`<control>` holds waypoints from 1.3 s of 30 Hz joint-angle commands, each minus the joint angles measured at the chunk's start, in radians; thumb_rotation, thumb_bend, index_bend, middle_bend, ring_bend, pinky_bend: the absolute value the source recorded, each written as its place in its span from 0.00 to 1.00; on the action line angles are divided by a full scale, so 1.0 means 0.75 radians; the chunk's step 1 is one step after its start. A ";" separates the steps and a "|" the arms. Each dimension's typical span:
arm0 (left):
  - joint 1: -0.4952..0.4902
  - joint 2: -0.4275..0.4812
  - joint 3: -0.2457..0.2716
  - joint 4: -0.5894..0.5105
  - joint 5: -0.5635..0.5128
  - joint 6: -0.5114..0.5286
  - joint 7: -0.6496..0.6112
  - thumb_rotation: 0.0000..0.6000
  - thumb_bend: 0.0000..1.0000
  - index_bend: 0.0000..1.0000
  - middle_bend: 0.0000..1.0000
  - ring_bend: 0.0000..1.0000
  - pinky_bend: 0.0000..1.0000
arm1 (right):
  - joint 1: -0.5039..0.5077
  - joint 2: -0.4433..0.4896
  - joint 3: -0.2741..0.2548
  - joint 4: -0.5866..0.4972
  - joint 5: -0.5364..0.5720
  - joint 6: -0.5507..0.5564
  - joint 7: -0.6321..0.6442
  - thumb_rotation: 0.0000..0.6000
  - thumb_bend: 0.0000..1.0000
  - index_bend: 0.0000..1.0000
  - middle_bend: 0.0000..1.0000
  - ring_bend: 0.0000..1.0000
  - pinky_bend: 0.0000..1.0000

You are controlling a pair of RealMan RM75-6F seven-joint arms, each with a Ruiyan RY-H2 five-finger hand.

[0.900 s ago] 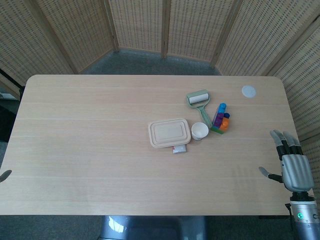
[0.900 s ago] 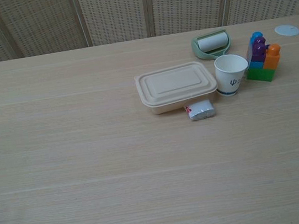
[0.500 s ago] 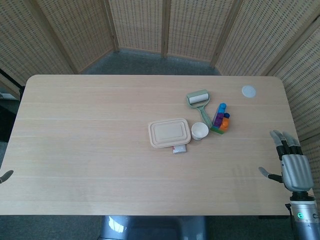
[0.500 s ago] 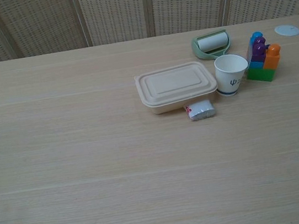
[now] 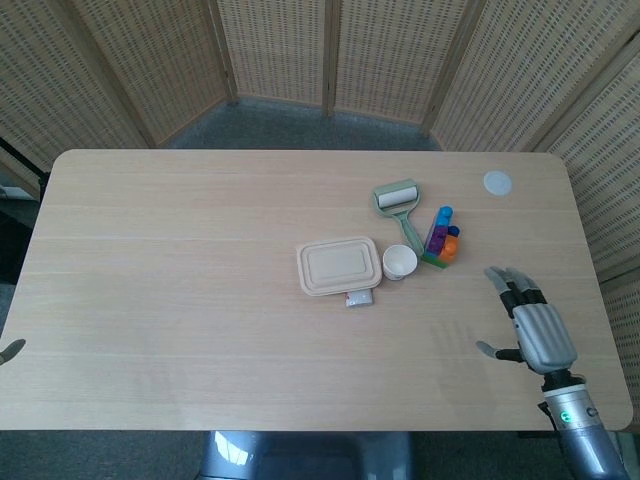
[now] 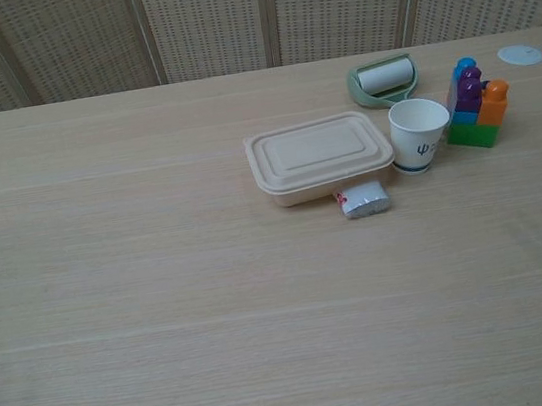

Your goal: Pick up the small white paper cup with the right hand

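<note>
I have the small white paper cup (image 5: 399, 262) standing upright near the middle of the table (image 5: 180, 300), mouth up, wedged into a tight little cluster: the beige lidded food box (image 5: 339, 266) sits just to its left, the stack of coloured building blocks (image 5: 441, 238) just to its right, and the green lint roller (image 5: 398, 204) lies behind it. A small wrapped packet (image 6: 363, 198) rests against the front edge of the box. That crowding is why I want to come in from the near right side, where the chest view shows the cup's wall free between packet and blocks.

My right hand (image 5: 532, 325) hovers over the table's right portion, well apart from the cup, fingers (image 5: 508, 282) extended and spread toward it, thumb out to the side; it is open and holds nothing, touching nothing I can see. It does not appear in the chest view at all. At the far left edge of the head view there is a dark sliver (possibly a fingertip of my left hand), too little for me to tell how that hand is set. A white disc (image 5: 497, 182) lies near the far right corner.
</note>
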State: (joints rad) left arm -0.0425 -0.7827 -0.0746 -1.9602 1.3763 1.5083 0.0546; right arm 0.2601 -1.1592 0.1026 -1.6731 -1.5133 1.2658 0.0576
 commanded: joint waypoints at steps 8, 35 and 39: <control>-0.008 -0.012 -0.004 0.009 -0.023 -0.014 0.012 1.00 0.00 0.00 0.00 0.00 0.00 | 0.307 -0.095 0.102 -0.027 0.096 -0.343 -0.138 1.00 0.00 0.00 0.00 0.00 0.00; -0.015 -0.016 -0.005 0.021 -0.042 -0.036 0.004 1.00 0.00 0.00 0.00 0.00 0.00 | 0.720 -0.523 0.220 0.566 0.543 -0.709 -0.306 1.00 0.00 0.00 0.00 0.00 0.00; -0.020 -0.019 -0.004 0.026 -0.049 -0.049 0.003 1.00 0.00 0.00 0.00 0.00 0.00 | 0.721 -0.555 0.202 0.638 0.564 -0.720 -0.283 1.00 0.00 0.00 0.00 0.00 0.00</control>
State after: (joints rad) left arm -0.0577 -0.7968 -0.0774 -1.9408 1.3399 1.4711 0.0573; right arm 0.7969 -1.5632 0.2602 -1.2107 -1.1010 0.7331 -0.1639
